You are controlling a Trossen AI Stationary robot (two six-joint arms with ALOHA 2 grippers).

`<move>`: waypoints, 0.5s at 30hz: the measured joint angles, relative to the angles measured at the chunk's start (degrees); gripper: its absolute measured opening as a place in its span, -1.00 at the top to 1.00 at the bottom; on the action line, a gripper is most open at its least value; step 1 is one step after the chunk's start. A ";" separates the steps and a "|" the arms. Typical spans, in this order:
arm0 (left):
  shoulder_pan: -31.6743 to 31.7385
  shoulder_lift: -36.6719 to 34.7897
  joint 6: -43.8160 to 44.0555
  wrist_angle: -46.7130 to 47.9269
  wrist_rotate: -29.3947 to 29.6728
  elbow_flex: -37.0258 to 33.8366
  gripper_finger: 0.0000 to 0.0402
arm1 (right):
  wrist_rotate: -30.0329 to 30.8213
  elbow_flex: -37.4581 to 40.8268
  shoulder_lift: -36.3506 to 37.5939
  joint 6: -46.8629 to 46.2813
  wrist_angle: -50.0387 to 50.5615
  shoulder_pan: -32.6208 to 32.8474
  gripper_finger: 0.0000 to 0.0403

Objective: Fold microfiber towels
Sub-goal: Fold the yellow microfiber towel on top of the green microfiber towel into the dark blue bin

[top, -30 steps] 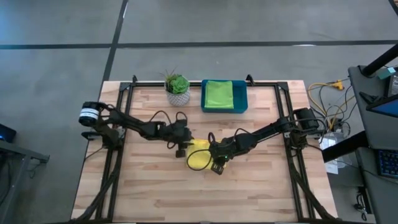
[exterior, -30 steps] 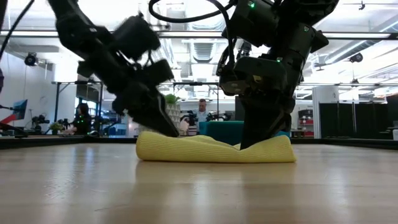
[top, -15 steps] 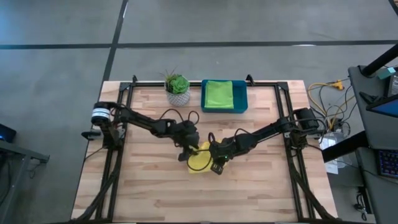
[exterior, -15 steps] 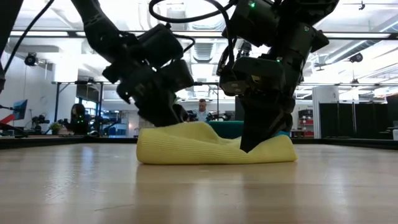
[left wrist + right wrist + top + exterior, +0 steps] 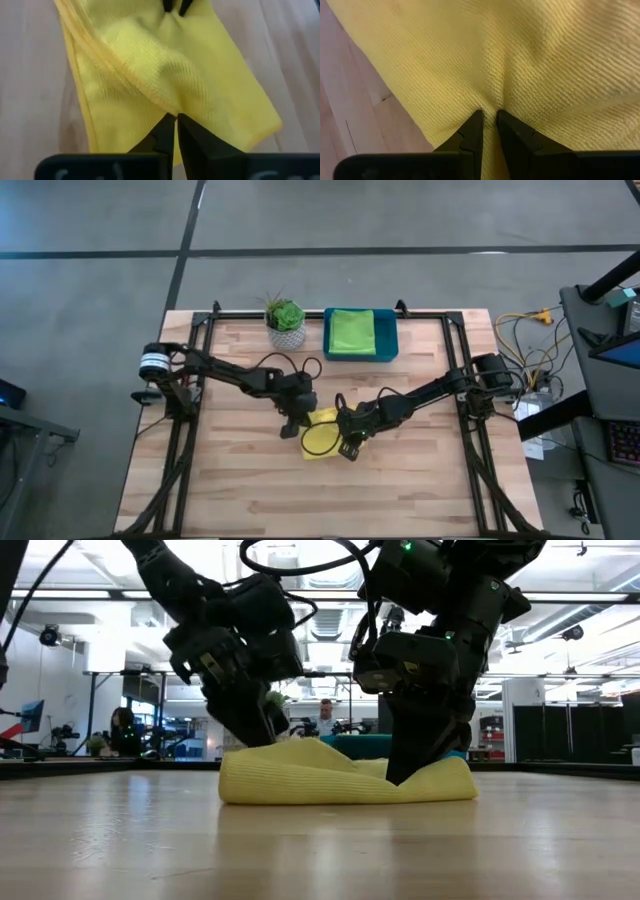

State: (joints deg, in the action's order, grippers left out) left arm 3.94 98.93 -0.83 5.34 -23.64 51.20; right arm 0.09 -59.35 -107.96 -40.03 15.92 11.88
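The yellow towel (image 5: 322, 435) lies bunched near the middle of the surface (image 5: 240, 490), partly doubled over, with a raised ridge showing in the low view (image 5: 300, 755). The left pincer (image 5: 176, 120) is almost shut at a fold at one edge of it, with no cloth clearly held between the fingers. The right pincer (image 5: 489, 119) grips the opposite side, its fingers nipped on a pucker of the same towel. Both arms thus work at one cloth from facing sides, close together over the centre of the surface. Risk one: the right grip looks shallow, on a thin pinch of fabric, so a quick lift or pull could let the cloth slip free and drop crumpled. Risk two: the pinch may take in more than one layer, in which case the fold would come out uneven or drag the lower layer along. Risk three: if the arms pull apart unequally, the towel could stretch taut and tear out of the weaker grip. Risk four: the pincers work very near each other, and a crossing move could bring them into contact. A green towel (image 5: 353, 330) rests folded in the tray (image 5: 392, 340) at the far edge, beside a potted plant (image 5: 286, 323), well apart from the work.
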 joint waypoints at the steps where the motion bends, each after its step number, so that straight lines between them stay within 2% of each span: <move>1: 0.14 -0.53 -0.61 0.45 -0.04 0.03 0.96 | 0.01 0.00 0.00 0.00 0.02 0.00 0.72; 10: 1.88 -6.43 -1.48 2.29 0.47 0.02 1.00 | 0.35 0.22 0.00 -0.02 -0.30 0.00 0.72; 15: 3.14 -7.72 -1.59 7.17 6.16 1.37 1.00 | 0.38 0.24 0.00 -0.26 -0.29 0.00 0.72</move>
State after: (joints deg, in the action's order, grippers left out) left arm 7.08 91.22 -2.41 12.51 -17.48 52.57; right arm 0.47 -59.11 -107.96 -40.29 15.64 11.88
